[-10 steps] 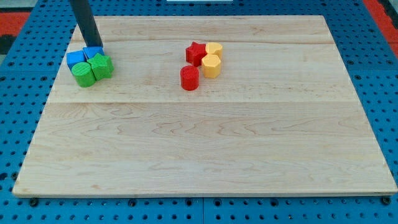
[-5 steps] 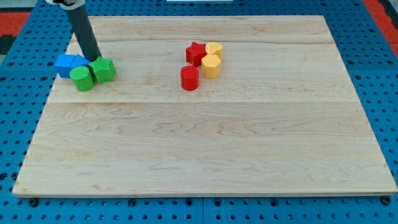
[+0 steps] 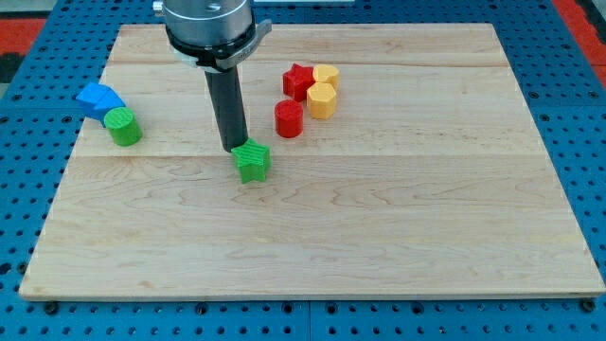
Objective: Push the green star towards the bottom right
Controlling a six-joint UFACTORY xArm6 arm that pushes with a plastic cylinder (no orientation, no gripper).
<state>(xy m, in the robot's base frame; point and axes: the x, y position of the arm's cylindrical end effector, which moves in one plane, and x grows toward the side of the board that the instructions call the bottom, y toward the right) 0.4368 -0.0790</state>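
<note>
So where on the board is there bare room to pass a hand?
Bare: everything below the green star and right of the yellow blocks. Crowded: the red and yellow cluster at top, blue block and green cylinder at left. My tip touches the star.

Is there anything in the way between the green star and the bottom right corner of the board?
Nothing visible is. My tip sits at the green star on its upper-left side, and the wooden board from the star toward the view's bottom right holds no blocks.
</note>
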